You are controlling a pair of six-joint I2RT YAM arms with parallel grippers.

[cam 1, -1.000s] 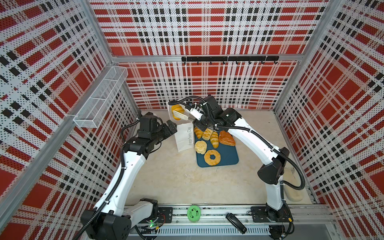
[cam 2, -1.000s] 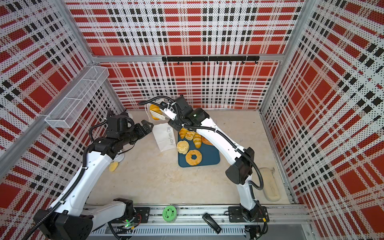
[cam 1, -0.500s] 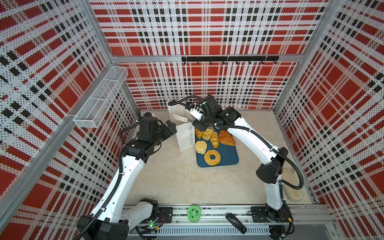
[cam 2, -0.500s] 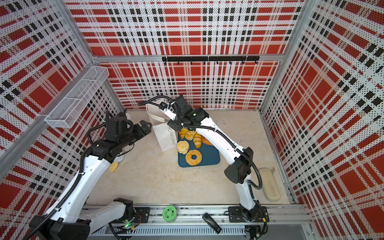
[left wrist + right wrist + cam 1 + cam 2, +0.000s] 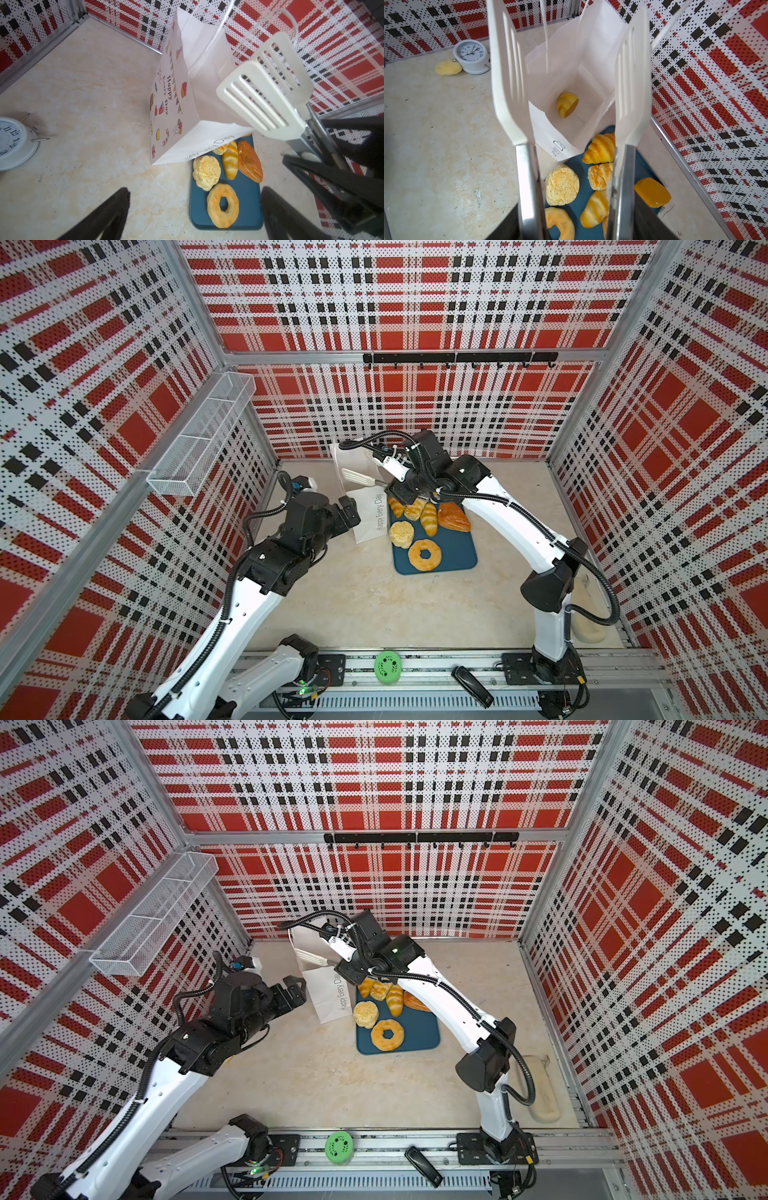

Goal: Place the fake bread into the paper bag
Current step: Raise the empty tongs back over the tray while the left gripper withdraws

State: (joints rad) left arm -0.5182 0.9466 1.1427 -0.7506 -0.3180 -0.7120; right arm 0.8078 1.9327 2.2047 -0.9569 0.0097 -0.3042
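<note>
While R pincer (image 5: 392,491) grips tongs (image 5: 508,83), L pincer (image 5: 194,191) released, striped golden bread (image 5: 566,104) in wht bag (image 5: 591,52).

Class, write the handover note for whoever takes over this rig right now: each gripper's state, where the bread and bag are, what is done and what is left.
Left gripper: open and empty, beside the paper bag.
Right gripper: shut on the tongs, whose blades stand apart and empty above the bag's mouth.
Done: one striped loaf lies inside the upright bag.
Left: seven pieces on the teal tray, among them the ring doughnut and the crumbly bun. One pale bun lies on the table beside the clock.
</note>
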